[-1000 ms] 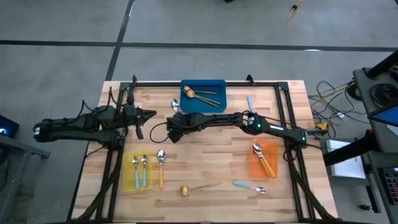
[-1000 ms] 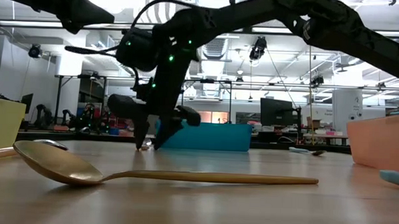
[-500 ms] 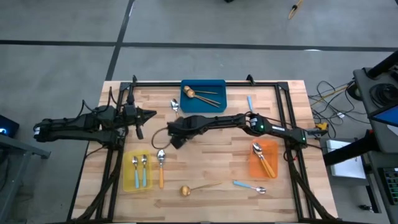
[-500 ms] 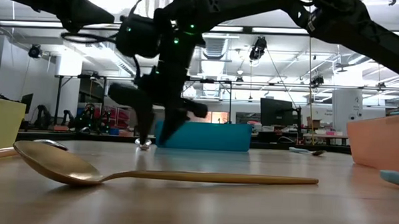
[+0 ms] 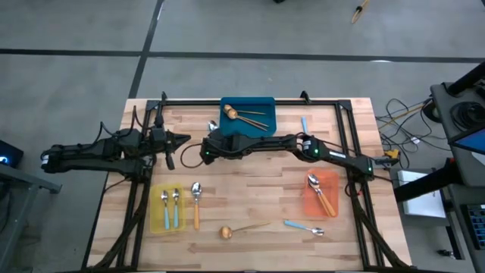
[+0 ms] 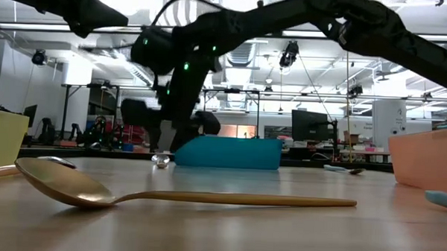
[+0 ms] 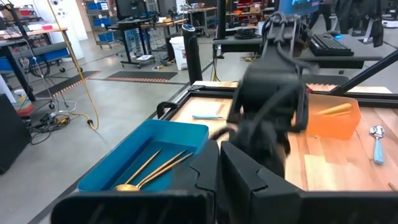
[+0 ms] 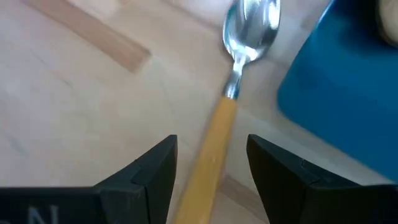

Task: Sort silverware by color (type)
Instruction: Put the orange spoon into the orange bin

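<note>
Premises are presenting as a robotics laboratory or workshop. A wooden counter is sitting inside a black metal frame on a grey concrete floor. Ceiling strip lights are burning overhead. Monitors, workbenches and loose cables are showing around the room.

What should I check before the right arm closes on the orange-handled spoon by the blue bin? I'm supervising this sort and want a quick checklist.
1. Right gripper jaws open: ok.
2. Orange-handled spoon lies between the jaws: ok, the handle runs up the gap.
3. Spoon flat on the table, outside the blue bin: ok.
4. Jaws clear of the bin wall: cannot tell; it is close beside the spoon's bowl.
5. Left gripper out of the way at the table's left side: ok.
6. Orange bin reachable, already holding orange-handled spoons: ok.
</note>
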Tool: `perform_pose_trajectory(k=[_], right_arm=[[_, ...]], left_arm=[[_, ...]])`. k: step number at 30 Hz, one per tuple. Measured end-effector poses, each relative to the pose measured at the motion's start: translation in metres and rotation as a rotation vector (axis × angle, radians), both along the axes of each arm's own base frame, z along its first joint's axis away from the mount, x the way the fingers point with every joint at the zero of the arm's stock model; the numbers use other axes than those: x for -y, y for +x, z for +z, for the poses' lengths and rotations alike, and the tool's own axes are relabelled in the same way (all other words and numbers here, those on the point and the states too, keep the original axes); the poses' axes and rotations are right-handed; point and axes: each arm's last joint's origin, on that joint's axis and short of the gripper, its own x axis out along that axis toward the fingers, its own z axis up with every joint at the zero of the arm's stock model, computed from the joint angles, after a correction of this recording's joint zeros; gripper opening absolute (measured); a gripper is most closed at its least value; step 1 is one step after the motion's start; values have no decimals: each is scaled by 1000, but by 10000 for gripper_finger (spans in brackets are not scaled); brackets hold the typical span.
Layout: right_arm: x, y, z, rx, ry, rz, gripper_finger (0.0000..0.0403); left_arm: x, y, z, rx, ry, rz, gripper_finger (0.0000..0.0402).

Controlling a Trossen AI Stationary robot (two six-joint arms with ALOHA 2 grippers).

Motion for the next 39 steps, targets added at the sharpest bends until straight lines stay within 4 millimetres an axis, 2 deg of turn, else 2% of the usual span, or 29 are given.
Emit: perform_pose_trajectory(k=[3, 9, 18, 21, 24, 32, 39], right_arm=[[-2, 1, -15, -33, 4, 6, 185], [-3, -1, -20, -66, 52, 25, 174], [-6, -8, -21, -138, 139, 67, 79], [-10, -11, -21, -180, 170, 91, 61], [-17, -16, -18, -222, 196, 108, 62], [-39, -36, -1, -376, 359, 171, 92], [-59, -46, 2, -472, 412, 181, 101]], left_arm=[[0, 0, 0, 0, 0, 0, 0], [0, 0, 0, 2, 0, 0, 0], [0, 0, 1, 8, 1, 0, 0], [0, 0, 1, 8, 1, 0, 0], [0, 0, 1, 8, 1, 0, 0], [0, 0, 1, 7, 1, 0, 0], [0, 0, 1, 7, 1, 0, 0]])
